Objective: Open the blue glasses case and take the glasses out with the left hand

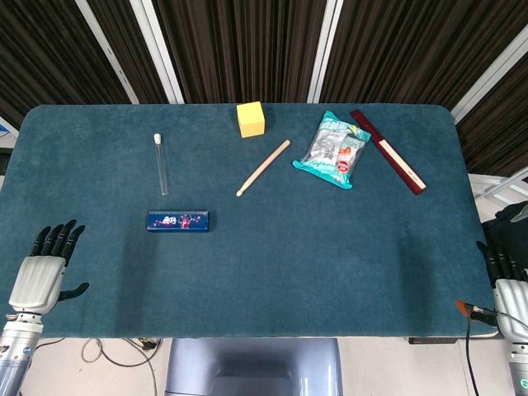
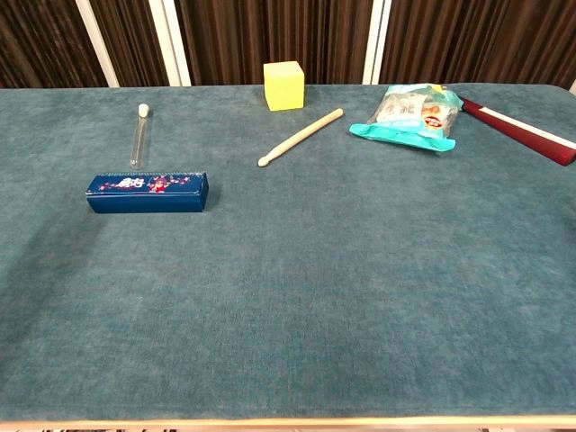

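Observation:
The blue glasses case [image 1: 177,220] [image 2: 148,193] lies closed on the left part of the teal table, long side facing me, with a floral print on its lid. My left hand [image 1: 45,268] is raised over the table's front left corner, well left of and nearer than the case, fingers apart and holding nothing. My right hand [image 1: 507,285] sits off the table's front right edge, fingers apart, nothing in it. Neither hand shows in the chest view. No glasses are visible.
A clear tube [image 1: 161,163] lies just behind the case. Further back are a yellow cube [image 1: 251,119], a wooden stick [image 1: 263,167], a snack bag [image 1: 334,150] and a dark red ruler-like bar [image 1: 388,151]. The table's front edge [image 2: 288,419] runs along the bottom.

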